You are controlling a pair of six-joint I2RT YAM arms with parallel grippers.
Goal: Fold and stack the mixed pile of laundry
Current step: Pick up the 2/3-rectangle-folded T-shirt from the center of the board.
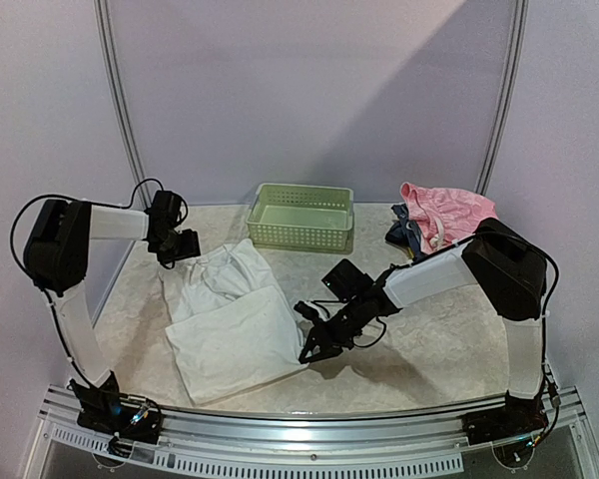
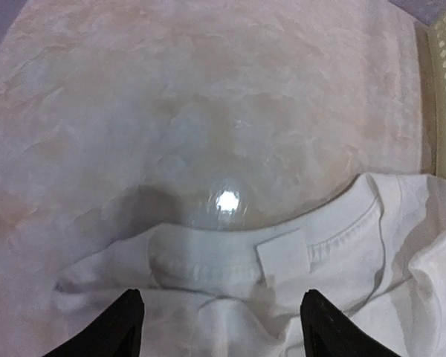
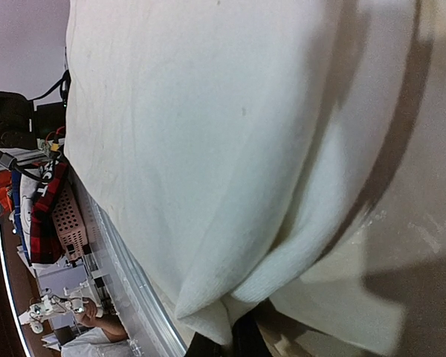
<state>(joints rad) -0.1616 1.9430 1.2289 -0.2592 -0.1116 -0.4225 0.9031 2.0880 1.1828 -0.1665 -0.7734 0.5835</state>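
White cloth is puckering tightly at the right gripper [image 3: 234, 341], whose dark jaws are pressing together on the edge of the white shirt [image 3: 208, 149]. In the right wrist view the doubled hem is curling around the tips. Seen from above, the right gripper [image 1: 312, 347] is sitting low at the shirt's right edge, near its lower corner, with its arm reaching in across the right side of the table [image 1: 429, 344]. The white shirt [image 1: 235, 324] is lying on the left half of the table. Its lower part is doubled over into a rough rectangle, and its upper part is trailing wrinkled toward the far left.

The left gripper [image 2: 223, 294] is standing spread wide and gripping nothing. Its two dark fingers [image 2: 126, 327] are framing the collar [image 2: 208, 256], where a small square label [image 2: 282, 256] is showing. Whether the tips are touching the cloth is unclear. In the overhead view the left gripper [image 1: 183, 244] is hanging at that collar end of the shirt.

A pale green lattice basket [image 1: 301, 230] is sitting at the far middle of the table, just beyond the shirt. The pink garment [image 1: 449, 212] is lying crumpled at the far right, partly over a dark cloth [image 1: 404, 238], well apart from both grippers.
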